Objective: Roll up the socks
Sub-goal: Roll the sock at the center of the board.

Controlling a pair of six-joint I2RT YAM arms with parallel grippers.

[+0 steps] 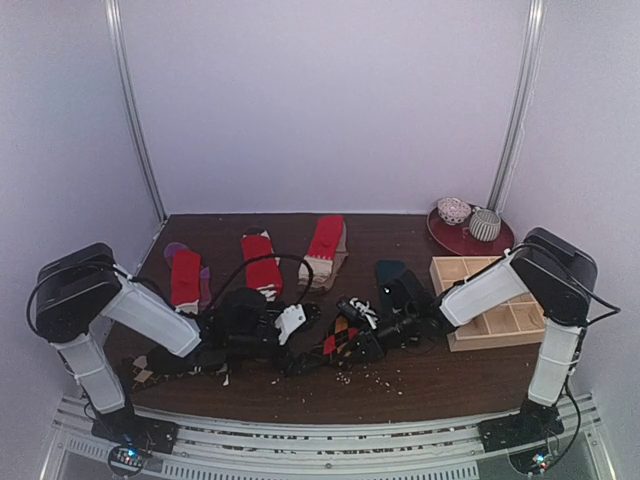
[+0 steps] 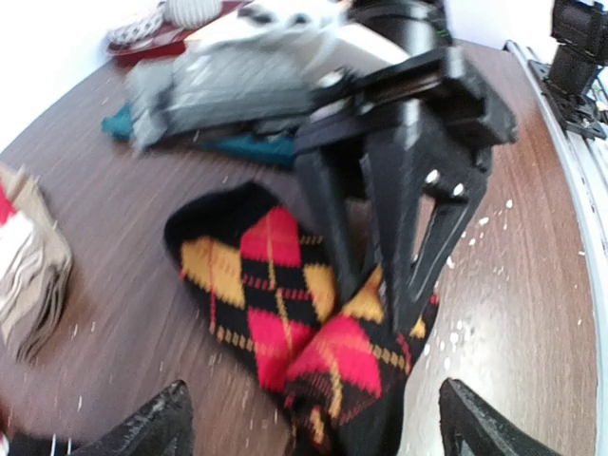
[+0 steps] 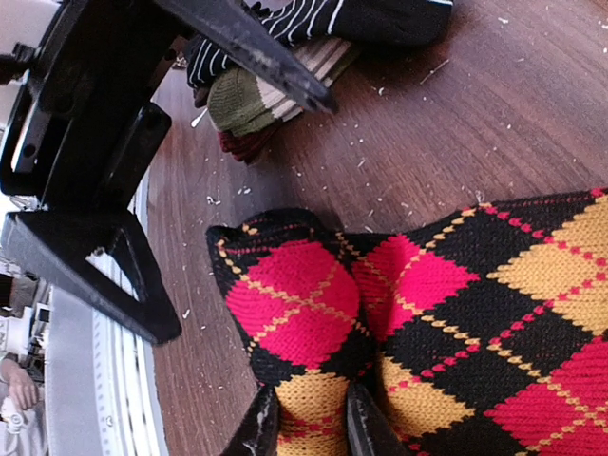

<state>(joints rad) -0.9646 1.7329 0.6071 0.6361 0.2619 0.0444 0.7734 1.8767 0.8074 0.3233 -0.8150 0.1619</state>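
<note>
**Item:** argyle pair (image 3: 456, 313), black with red and orange diamonds.

**Location:** lower centre of the overhead view, on the tabletop (image 3: 494, 142) among pale crumbs, between the two arms.

**Condition:** partly rolled, by my reading; one end is already folded over on itself.

**Right claw** (image 3: 312, 427): the fingers are drawn close together at the bottom edge of its own wrist view. A strip of orange diamond is pinched between them, so it grips the pair not far from the rounded end.

**Left claw** (image 2: 312, 404): spread wide and holding nothing. Its tips sit at the lower left and lower right of its wrist view, with the pair just beyond and between them.

**Axis:** in the right wrist view the pair runs from its rounded end at centre left out past the right edge. In the left wrist view it runs from upper left down to bottom centre, toward the left claw.

**Nearer arm:** both are at the pair. The right has the hold, so the left looks freer to turn the fabric.

**Also present:** striped sock (image 3: 313, 19), at the top of the right wrist view, apart from the pair.
</note>
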